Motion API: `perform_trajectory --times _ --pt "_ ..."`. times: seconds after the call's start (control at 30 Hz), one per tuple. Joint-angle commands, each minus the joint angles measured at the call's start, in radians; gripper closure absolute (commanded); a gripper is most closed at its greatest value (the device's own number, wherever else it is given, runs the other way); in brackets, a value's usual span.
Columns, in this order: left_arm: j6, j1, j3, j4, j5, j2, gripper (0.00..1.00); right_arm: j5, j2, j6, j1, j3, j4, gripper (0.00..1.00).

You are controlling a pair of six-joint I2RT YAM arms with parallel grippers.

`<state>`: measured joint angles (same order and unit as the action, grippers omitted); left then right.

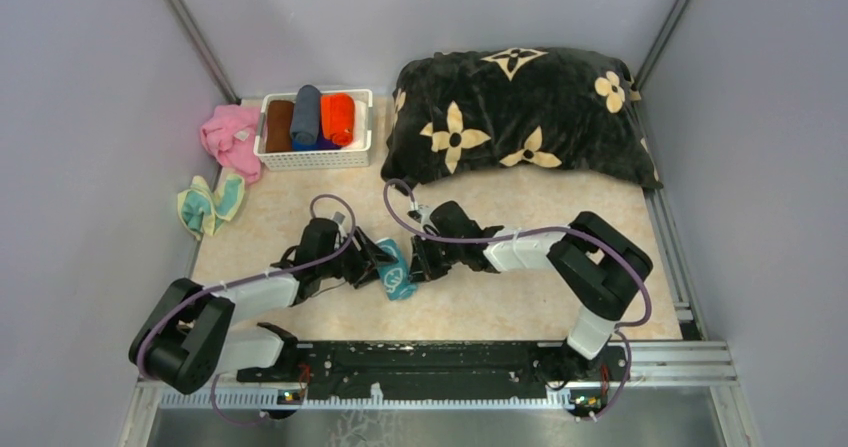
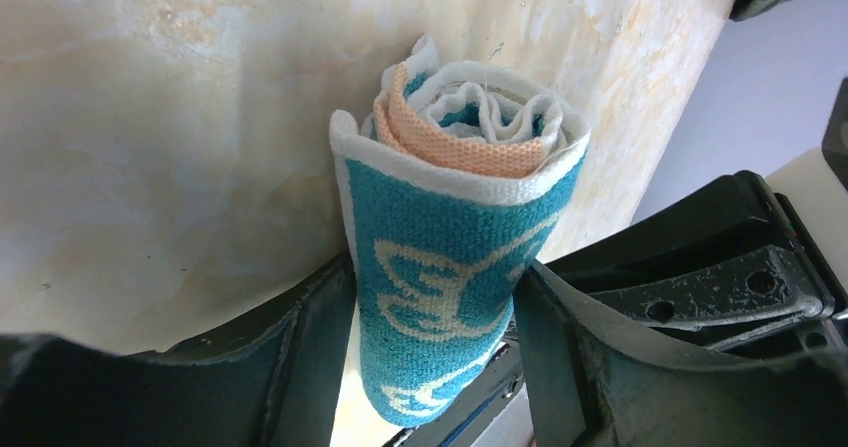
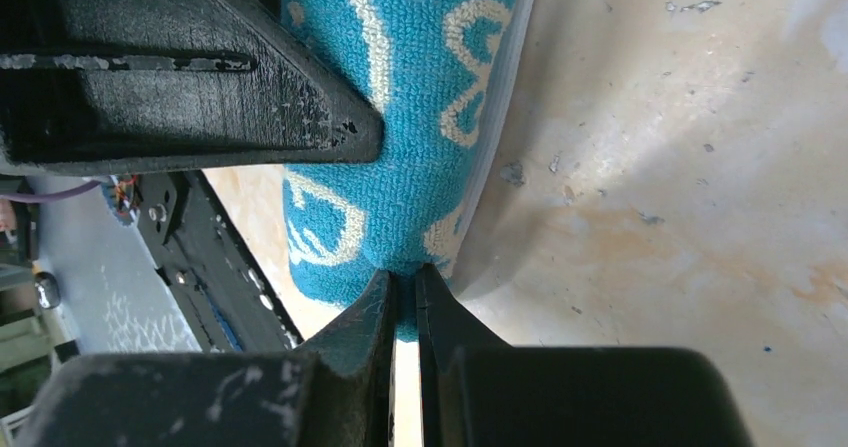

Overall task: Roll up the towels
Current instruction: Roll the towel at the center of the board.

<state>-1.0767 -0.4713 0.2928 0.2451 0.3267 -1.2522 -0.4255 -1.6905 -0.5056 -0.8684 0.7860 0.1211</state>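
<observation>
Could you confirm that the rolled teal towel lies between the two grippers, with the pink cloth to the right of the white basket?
No: the pink cloth lies left of the white basket, as the top external view shows. The rolled teal towel does lie between the left gripper and right gripper.

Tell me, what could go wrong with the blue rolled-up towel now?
1. Nothing ties the rolled towel. The left gripper has a finger on each side of it, and if those move off, the layers showing at its end could spring loose.
2. The right gripper seems to pinch only a thin bit of the towel's edge. Pulling away without opening might drag that edge and unroll it.
</observation>
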Motion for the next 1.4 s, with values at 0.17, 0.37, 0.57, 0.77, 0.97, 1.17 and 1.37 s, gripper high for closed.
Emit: perform_trajectory --times 0.17,0.37,0.57,0.77,0.97,1.17,1.37 --pt "-0.002 -0.018 -0.067 0.082 0.019 -0.023 0.34 -0.017 -0.077 -0.026 -0.014 0.031 0.037 1.00" --pt "-0.001 -0.048 -0.066 0.132 0.025 -0.071 0.34 -0.031 -0.115 -0.038 -0.014 0.048 0.052 1.00" --pt "0.000 -0.072 -0.087 0.169 0.016 -0.118 0.34 -0.036 -0.128 -0.047 -0.012 0.063 0.066 1.00" --pt "0.016 -0.089 -0.079 0.172 -0.008 -0.185 0.42 -0.035 -0.128 -0.049 -0.008 0.071 0.064 1.00" --pt "0.042 -0.094 -0.039 0.123 -0.038 -0.220 0.67 -0.018 -0.071 -0.028 -0.005 0.062 0.046 0.95" --pt "0.144 -0.027 0.037 -0.004 -0.103 -0.134 0.80 0.027 0.110 0.037 0.017 0.035 -0.076 0.77" --pt "0.284 0.159 0.138 -0.102 -0.053 -0.035 0.85 0.065 0.327 0.112 0.096 -0.012 -0.199 0.58"
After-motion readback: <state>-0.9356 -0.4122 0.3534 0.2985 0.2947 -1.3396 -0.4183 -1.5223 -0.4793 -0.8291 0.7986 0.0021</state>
